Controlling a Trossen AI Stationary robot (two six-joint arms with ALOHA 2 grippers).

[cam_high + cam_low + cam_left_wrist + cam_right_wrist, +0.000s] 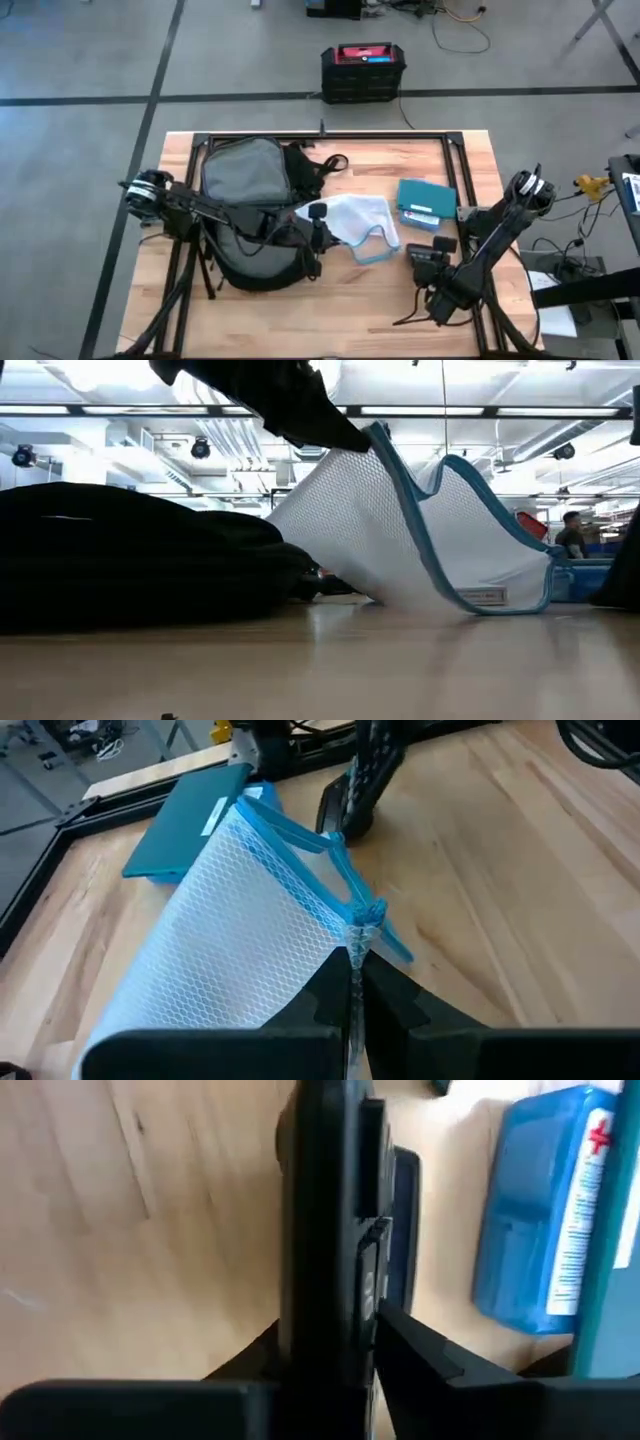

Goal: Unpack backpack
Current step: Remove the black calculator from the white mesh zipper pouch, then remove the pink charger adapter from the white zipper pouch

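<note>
My left end effector [355, 982] pinches the mesh pouch [240, 930] clear of the backpack [245, 215] — right end effector [365, 1342] clamps a black calculator [330, 1230].

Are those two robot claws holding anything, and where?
Left gripper pinches the white mesh pouch by its blue-trimmed edge; right gripper clamps a flat black device by one end.

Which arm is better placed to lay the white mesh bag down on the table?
The left gripper: it already pinches the mesh bag beside the backpack. The right gripper clamps a black device.
</note>
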